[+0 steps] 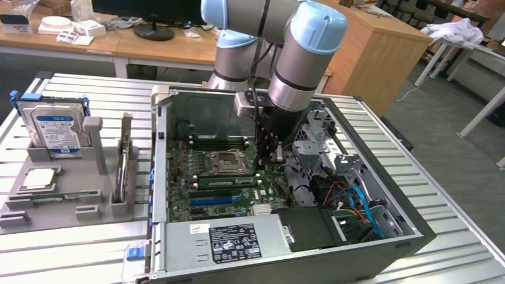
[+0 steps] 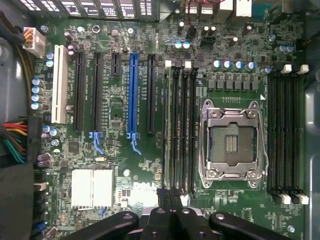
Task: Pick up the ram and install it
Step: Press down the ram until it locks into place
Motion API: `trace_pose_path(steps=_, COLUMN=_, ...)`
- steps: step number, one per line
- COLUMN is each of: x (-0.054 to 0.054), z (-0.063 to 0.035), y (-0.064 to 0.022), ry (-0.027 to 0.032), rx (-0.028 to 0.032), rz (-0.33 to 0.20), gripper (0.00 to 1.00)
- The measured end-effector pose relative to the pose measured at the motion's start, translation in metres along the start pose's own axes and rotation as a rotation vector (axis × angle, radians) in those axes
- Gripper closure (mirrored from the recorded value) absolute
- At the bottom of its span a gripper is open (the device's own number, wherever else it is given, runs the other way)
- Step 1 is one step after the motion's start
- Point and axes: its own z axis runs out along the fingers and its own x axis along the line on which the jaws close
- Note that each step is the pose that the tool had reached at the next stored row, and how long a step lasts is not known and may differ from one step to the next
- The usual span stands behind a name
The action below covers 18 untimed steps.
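- The gripper (image 1: 268,155) is down inside the open case (image 1: 418,234), low over the motherboard (image 1: 183,204). Its two fingers are pressed together, with nothing clamped between them
- The ram (image 1: 226,181) seems to stand already in a black slot near the middle of the motherboard. It shows as a long green strip in the bank (image 2: 180,130) between the processor socket (image 2: 231,142) and the blue slot (image 2: 132,95)
- The closed fingertips are just over one end of this bank, the end toward the motherboard's edge at the exterior view's right. Whether they touch the ram, I cannot tell
- Another thin green board (image 1: 49,197) lies in the grey holder (image 1: 93,136) on the table (image 1: 71,248), near its edge at the exterior view's left and well apart from the gripper
- My judgement: the picking is done and the step in hand is the seating, with the closed fingers serving as a pusher on the end of the stick
- Such a push calls for straight downward force exactly over the slot line, because the thin board can tilt. The ram counts as installed only when it sits level and the white latches (image 2: 187,64) have closed, which I cannot confirm here
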Motion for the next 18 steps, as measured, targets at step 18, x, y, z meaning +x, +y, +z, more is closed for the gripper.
trace_pose_path(steps=18, x=0.000, z=0.0160, y=-0.0072, ry=0.0001, rx=0.0000, rz=0.000, gripper=0.89)
